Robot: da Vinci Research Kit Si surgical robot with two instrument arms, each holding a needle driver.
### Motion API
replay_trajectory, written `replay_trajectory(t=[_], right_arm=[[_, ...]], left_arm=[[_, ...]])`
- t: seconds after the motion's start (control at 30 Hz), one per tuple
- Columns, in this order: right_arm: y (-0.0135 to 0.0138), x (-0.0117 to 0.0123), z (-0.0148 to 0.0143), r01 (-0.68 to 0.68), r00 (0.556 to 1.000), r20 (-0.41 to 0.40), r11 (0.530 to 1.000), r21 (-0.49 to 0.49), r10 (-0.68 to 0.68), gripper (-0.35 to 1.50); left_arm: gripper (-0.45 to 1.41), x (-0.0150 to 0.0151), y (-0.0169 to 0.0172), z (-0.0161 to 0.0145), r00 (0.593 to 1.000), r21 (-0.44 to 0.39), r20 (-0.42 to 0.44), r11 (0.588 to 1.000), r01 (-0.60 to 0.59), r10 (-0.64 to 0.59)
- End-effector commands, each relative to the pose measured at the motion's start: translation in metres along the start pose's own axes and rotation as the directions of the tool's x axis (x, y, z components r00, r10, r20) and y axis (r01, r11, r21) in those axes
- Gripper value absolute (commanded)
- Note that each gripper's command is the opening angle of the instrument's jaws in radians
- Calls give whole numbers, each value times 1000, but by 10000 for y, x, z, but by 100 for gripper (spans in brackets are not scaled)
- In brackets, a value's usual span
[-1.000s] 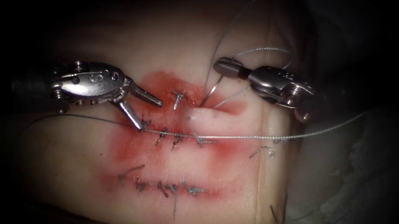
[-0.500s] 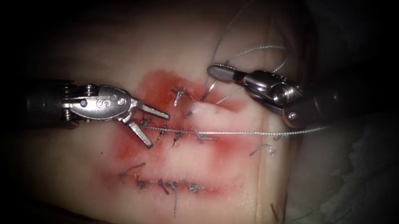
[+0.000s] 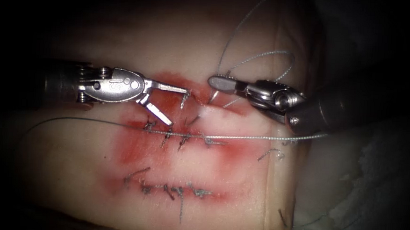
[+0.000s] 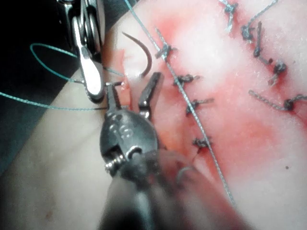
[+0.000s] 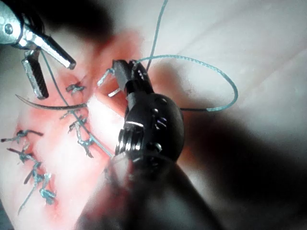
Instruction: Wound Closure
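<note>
My right tool [image 3: 216,82] is shut on the curved needle near its tail, just right of the upper cut. The needle [image 3: 212,97] runs into the tissue [image 3: 71,169]. Its dark tip [image 3: 193,121] stands out of the pale ridge on the left side, as the left wrist view shows with the needle [image 4: 144,57]. My left tool [image 3: 178,106] is open and holds nothing, its jaws close beside that tip [image 4: 134,86]. Thread [image 3: 274,53] loops up from the needle's tail behind the right tool [image 5: 123,69]. The needle [image 5: 48,103] arcs beside the left tool [image 5: 57,78].
A taut strand of thread [image 3: 260,137] crosses the middle row of knotted stitches [image 3: 180,139]. Another stitched row [image 3: 173,190] lies lower down. Red fluid [image 3: 133,148] stains the tissue around them. Cut thread ends [image 3: 271,153] lie near the tissue's right edge [image 3: 269,193].
My left tool has moved up and to the right, jaws open, toward the ridge. The right tool shifted left and turned, and the needle tip has come out of the tissue.
</note>
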Motion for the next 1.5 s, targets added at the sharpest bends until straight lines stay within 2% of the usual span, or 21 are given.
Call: replay_trajectory(t=[0.03, 0.33, 0.47, 0.63, 0.7, 0.73, 0.8, 0.87, 0.9, 1.0, 1.03, 1.07, 1.13, 1.17, 1.2, 1.23, 1.27, 1.33, 1.37, 1.4, 1.5], right_arm=[[1, 3, 9, 1, 1000, 1, 1000, -3, -1, -35], [5, 3, 9, -17, 1000, 10, 1000, -18, 18, -35], [8, 3, 9, -24, 1000, 15, 999, -26, 25, -35], [11, 3, 9, -37, 999, 19, 999, -33, 37, -35], [13, 4, 8, -37, 999, 15, 999, -36, 38, -35], [13, 4, 8, -37, 999, 15, 999, -36, 38, -35], [14, 6, 8, -30, 999, 41, 999, -18, 31, -35], [15, 7, 7, 88, 994, 70, 996, 10, -88, 4], [16, 7, 6, 123, 990, 74, 992, 14, -124, 9], [17, 10, 0, 252, 965, 70, 968, 17, -252, 96], [18, 11, 0, 297, 952, 67, 955, 20, -298, 111], [18, 12, -1, 320, 945, 65, 947, 20, -320, 115], [19, 17, -10, 454, 889, 55, 891, 19, -454, 115], [19, 17, -10, 454, 889, 55, 891, 19, -454, 115], [22, 20, -21, 618, 784, 42, 786, 21, -619, 131], [22, 20, -23, 677, 735, 37, 736, 22, -677, 140], [22, 20, -23, 677, 735, 37, 736, 22, -677, 140], [22, 19, -29, 774, 633, 29, 633, 24, -774, 141], [22, 16, -34, 842, 539, 22, 539, 25, -842, 140], [23, 15, -36, 854, 520, 21, 520, 24, -854, 138], [23, 14, -41, 863, 505, 21, 506, 17, -863, 133]], left_arm=[[62, 1, 7, 7, 1000, 18, 10, 1000, -7, 6], [57, 10, -10, 32, 1000, 69, 10, 997, -17, 17], [47, 10, -7, 38, 1000, 63, 20, 998, -16, 15], [47, 14, -5, 44, 999, 63, 35, 998, -17, 15], [14, 18, -6, 45, 999, 63, 32, 997, 40, -42], [14, 18, -6, 45, 999, 63, 32, 997, 40, -42], [-37, 20, -6, 44, 992, 72, 33, 990, 121, -124], [-45, 20, -8, 42, 986, 84, 37, 983, 161, -165], [-45, 20, -9, 41, 980, 91, 44, 978, 189, -194], [-45, 21, -10, 40, 967, 96, 68, 966, 240, -247], [-45, 21, -10, 40, 962, 97, 72, 962, 257, -264], [-45, 21, -10, 40, 951, 99, 78, 952, 291, -299], [-45, 20, -13, 41, 886, 77, 99, 891, 448, -454], [-45, 20, -13, 41, 886, 77, 99, 891, 448, -454], [-45, 15, -14, 42, 819, 94, 128, 829, 552, -560], [-45, 13, -14, 43, 774, 106, 133, 786, 609, -619], [-45, 13, -14, 43, 774, 106, 133, 786, 609, -619], [-45, 6, -13, 42, 618, 149, 151, 636, 757, -771], [-45, -2, -10, 40, 502, 175, 158, 525, 833, -850], [-45, -7, -8, 38, 440, 186, 160, 465, 866, -884], [-45, -18, -4, 35, 319, 207, 179, 353, 912, -931]])
